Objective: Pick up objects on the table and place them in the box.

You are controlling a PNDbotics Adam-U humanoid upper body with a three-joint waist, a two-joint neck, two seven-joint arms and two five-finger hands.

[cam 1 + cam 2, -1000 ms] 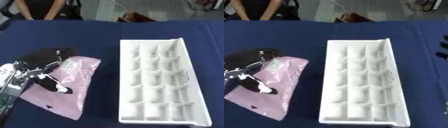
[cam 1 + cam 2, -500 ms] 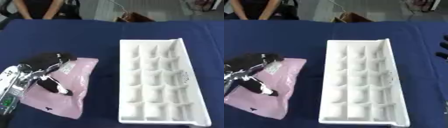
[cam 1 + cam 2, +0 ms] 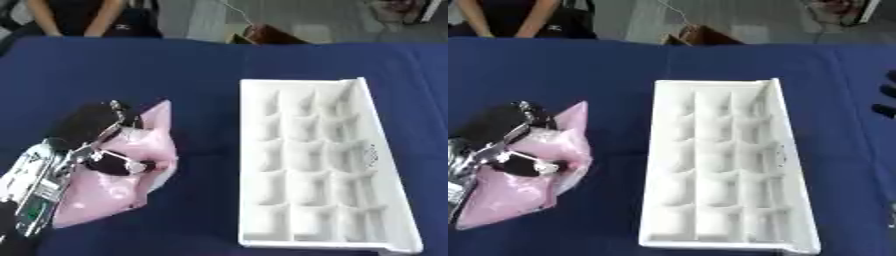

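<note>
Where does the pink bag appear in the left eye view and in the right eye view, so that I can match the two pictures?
Left eye view: the pink bag is at lower left, the left hand curled on it.
Right eye view: the same bag is at the far lower left, nearer the picture's edge.
Shared landmark: the white compartment tray, to the bag's right in both views, apart from it on the blue tablecloth.

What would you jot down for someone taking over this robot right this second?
Left hand: fingers curled round the pink bag, which is crumpled and partly raised at the table's left side.
Right hand: only dark fingertips show at the right edge; it is open and idle.
White box: centre-right on the blue table, its compartments show nothing inside.
Done: bag grasped.
Left: carry the bag right and put it in the box.
</note>
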